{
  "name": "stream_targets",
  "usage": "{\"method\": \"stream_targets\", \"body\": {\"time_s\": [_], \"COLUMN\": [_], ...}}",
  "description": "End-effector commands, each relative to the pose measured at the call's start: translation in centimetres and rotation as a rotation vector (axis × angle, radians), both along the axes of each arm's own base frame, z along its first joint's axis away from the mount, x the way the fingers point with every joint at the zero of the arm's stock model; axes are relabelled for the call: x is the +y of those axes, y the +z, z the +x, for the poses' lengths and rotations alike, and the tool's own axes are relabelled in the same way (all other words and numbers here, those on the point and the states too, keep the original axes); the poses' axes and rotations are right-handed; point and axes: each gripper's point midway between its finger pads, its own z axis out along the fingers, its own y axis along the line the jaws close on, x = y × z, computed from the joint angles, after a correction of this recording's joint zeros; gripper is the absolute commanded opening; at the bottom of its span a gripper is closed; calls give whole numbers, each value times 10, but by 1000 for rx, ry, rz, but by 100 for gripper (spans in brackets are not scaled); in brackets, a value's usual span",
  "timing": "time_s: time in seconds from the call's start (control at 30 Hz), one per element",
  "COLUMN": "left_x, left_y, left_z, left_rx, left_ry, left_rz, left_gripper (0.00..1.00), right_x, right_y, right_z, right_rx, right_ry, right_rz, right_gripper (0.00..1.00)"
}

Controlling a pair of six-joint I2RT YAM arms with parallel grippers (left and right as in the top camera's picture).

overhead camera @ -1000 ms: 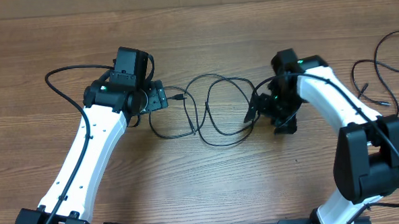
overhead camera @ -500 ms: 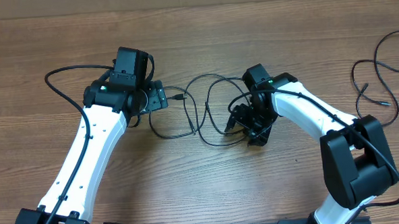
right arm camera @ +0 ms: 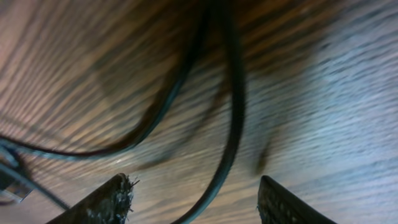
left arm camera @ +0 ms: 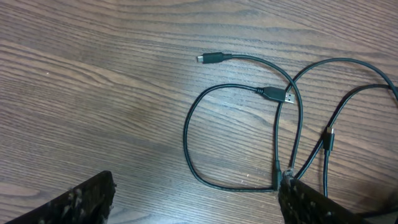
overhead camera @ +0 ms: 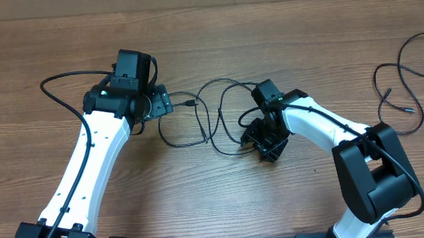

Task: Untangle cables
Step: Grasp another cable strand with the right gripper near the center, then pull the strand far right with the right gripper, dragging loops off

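Note:
Several thin black cables (overhead camera: 225, 80) lie tangled in overlapping loops at the table's middle, between my two grippers. In the left wrist view the cable loops (left arm camera: 186, 143) cross each other, with a USB plug (left arm camera: 277, 94) and a small plug (left arm camera: 208, 58) lying free. My left gripper (overhead camera: 165, 104) is open at the tangle's left end (left arm camera: 196, 186), and its fingers are well above the cables. My right gripper (overhead camera: 256, 140) is open low over the tangle's right side (right arm camera: 196, 193). One cable (right arm camera: 236, 112) runs between its fingers.
Another thin black cable (overhead camera: 387, 93) lies in loose curves at the far right edge of the wooden table (overhead camera: 208, 33). The arms' own thicker black wires arc beside each arm.
My right gripper has moved left and down from the tangle's right edge onto its lower right loop. My left arm has shifted slightly left.

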Motion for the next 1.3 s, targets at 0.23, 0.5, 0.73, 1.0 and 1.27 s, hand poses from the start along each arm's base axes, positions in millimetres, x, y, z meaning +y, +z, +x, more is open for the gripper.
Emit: {"method": "stream_targets", "body": {"time_s": [0.23,0.5,0.73,1.0,1.27], "left_x": [4,4,4,4,4], "left_y": [-4,-4,-4,-5,-5], "left_z": [-1,-2,-2,-3,-4], "left_rx": [11,16,15,18,26], "left_ry": [25,25,25,25,24], "left_rz": [7,7,8,8,8], "left_gripper": [84,84,85,85,85], "right_x": [-8,-13,-44,-133,-274], "right_y": [-5,10,128,292,394], "right_z": [8,28,99,160,161], "right_rx": [-36,-135,-442,-822,-1005], "right_ry": [-15,120,268,49,-330], "right_rz": [-54,-63,-191,-455,-684], "right_gripper": [17,4,4,4,4]}}
